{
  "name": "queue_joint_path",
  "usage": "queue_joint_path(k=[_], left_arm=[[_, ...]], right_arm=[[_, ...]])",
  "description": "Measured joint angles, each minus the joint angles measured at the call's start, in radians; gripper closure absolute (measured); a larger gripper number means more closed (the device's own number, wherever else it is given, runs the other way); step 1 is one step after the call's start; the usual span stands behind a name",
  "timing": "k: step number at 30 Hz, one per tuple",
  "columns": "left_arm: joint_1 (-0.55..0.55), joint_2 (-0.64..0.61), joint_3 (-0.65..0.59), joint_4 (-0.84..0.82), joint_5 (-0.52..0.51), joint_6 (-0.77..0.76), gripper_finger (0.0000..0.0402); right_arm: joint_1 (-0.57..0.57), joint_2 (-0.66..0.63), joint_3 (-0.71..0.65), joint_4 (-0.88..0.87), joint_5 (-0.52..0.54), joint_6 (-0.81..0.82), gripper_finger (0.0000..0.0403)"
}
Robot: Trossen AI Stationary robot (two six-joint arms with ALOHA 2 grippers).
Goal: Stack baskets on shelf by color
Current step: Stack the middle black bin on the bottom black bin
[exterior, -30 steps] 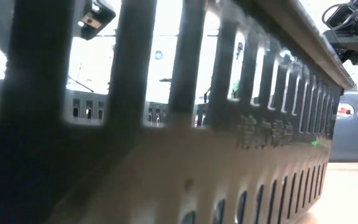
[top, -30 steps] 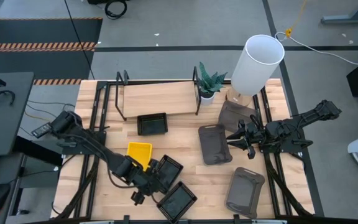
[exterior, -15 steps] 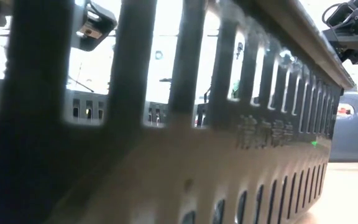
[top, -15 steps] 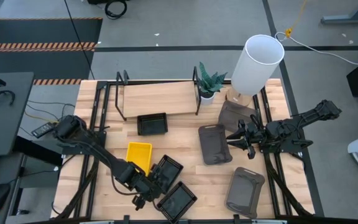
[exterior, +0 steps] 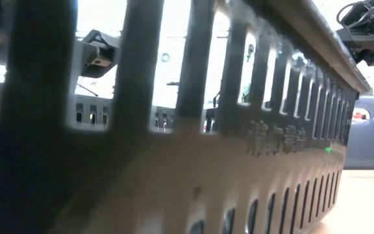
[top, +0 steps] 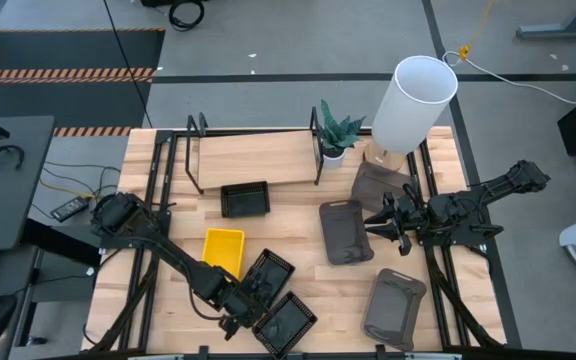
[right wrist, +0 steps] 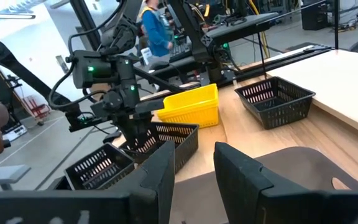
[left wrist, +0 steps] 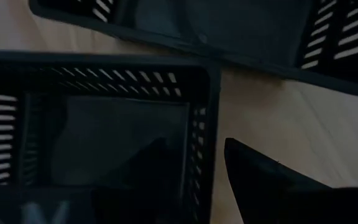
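Observation:
In the high view my left gripper (top: 246,308) is low over two black baskets (top: 268,275) (top: 286,322) near the table's near edge. In the left wrist view it is open (left wrist: 194,149). One finger stands inside a black basket and the other outside its slotted side wall (left wrist: 207,118). My right gripper (top: 376,226) is open (right wrist: 194,163) and hovers at the right end of a dark grey basket (top: 346,232). A yellow basket (top: 223,247) lies on the table left of centre. A third black basket (top: 245,199) lies in front of the shelf (top: 253,158).
Two more dark grey baskets lie at the right (top: 393,305) (top: 378,185). A white lamp shade (top: 414,100) and a small plant (top: 336,132) stand at the far right of the shelf. A black basket wall (exterior: 174,162) fills the low view. A person stands in the room beyond (right wrist: 154,31).
My left gripper has moved toward the table's near edge and slightly right, and has come down, over the two near black baskets. The baskets have stayed in place.

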Motion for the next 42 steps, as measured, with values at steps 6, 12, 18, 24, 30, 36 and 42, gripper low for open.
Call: queue_joint_path(k=[6,12,18,24,30,36,42], left_arm=[[0.016,0.000,0.000,-0.013,0.006,0.011,0.0266],[0.014,0.000,0.000,-0.030,0.005,0.013,0.0378],[0.013,-0.024,0.000,-0.049,-0.037,0.021,0.0391],[-0.013,-0.102,0.000,-0.065,-0.163,0.044,0.0395],[-0.056,-0.173,0.000,0.002,-0.172,0.063,0.0395],[-0.109,-0.218,0.000,0.142,-0.111,0.055,0.0395],[-0.150,-0.215,0.000,0.304,-0.017,0.001,0.0396]], right_arm=[[0.000,0.000,0.000,0.000,0.000,0.000,0.0284],[0.000,0.000,0.000,-0.001,0.000,0.000,0.0284],[0.000,0.000,0.000,-0.001,0.000,0.000,0.0284],[0.000,0.000,0.000,-0.001,0.000,0.000,0.0284],[0.000,0.000,0.000,-0.001,0.000,0.000,0.0284],[0.000,0.000,0.000,-0.001,0.000,0.000,0.0284],[0.000,0.000,0.000,0.000,0.000,0.000,0.0284]])
